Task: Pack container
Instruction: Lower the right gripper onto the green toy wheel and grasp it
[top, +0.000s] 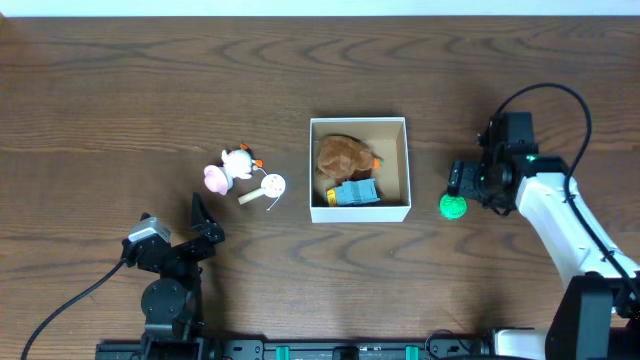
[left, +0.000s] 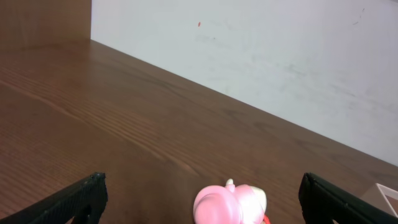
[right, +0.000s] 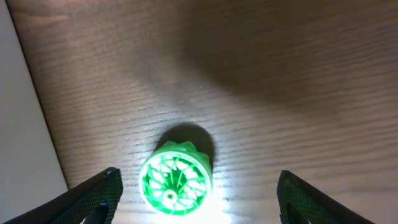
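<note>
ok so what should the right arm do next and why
Probably lower the right gripper and close on the green ball. Its fingers are open with the ball lined up between them, and the ball lies outside the container.

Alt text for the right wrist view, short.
A green openwork ball sits on the brown wood table, brightly lit, between the two dark fingers of the open right gripper, untouched. A pale strip runs down the left edge.
</note>
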